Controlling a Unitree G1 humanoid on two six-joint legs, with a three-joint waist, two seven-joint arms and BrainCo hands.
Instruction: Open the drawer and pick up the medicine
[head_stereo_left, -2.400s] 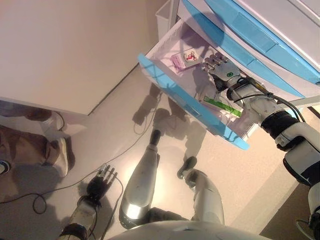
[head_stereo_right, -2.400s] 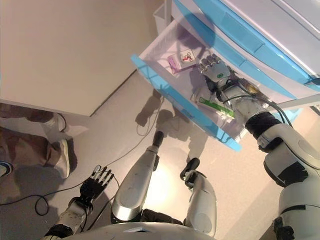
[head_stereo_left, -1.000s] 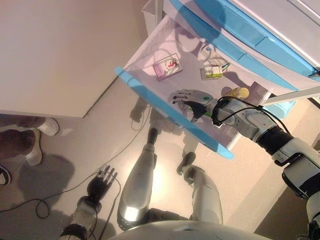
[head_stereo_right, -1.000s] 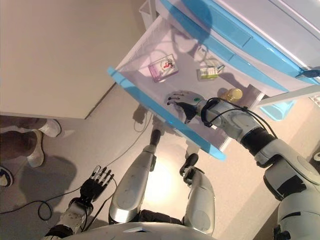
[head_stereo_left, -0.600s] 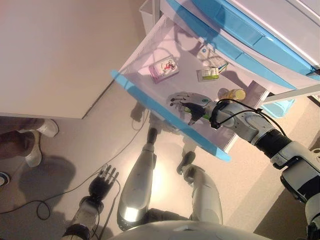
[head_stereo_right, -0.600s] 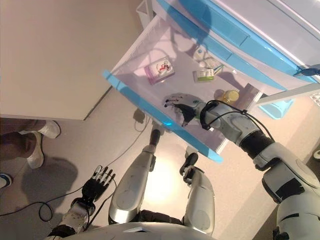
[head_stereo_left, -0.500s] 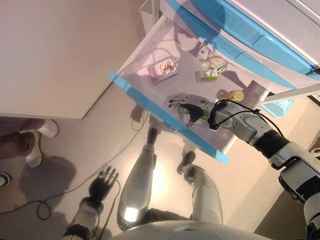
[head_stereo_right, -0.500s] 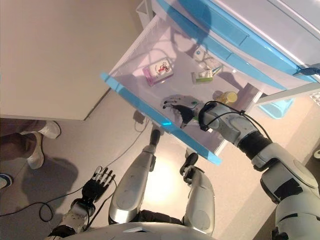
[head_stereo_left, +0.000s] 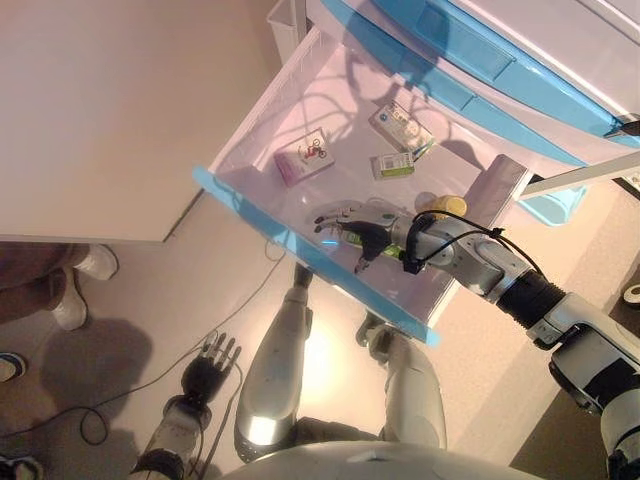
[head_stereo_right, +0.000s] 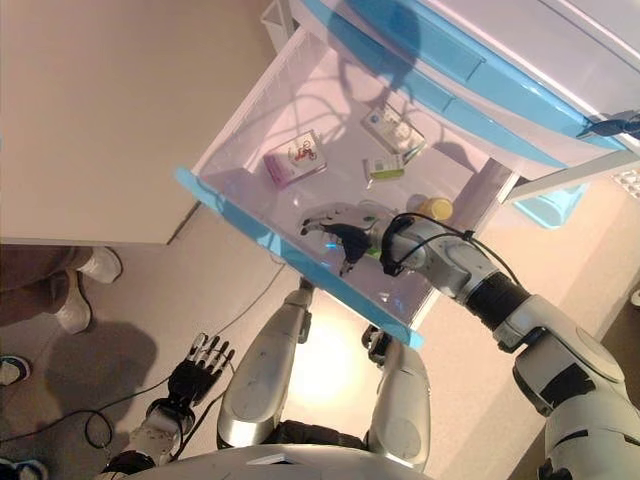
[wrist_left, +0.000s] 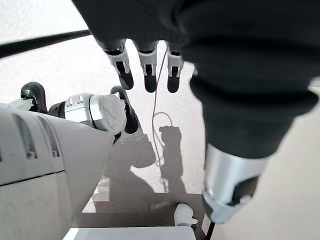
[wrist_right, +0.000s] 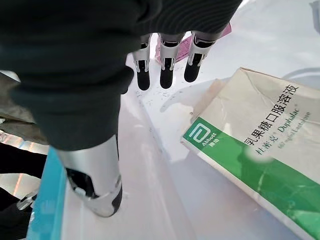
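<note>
green-and-white box cut off by frame edge, pink box mostly hidden behind right robot hand

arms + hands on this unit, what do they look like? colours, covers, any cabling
Both arms are silver-grey with black bands at the joints. The right hand has silver fingers with dark tips; a dark ribbed cover wraps its palm and thumb base, and a black cable loops over the forearm just behind the wrist. The left hand looks the same: silver, dark-tipped fingers, dark ribbed cover, silver thumb with a dark pad.
</note>
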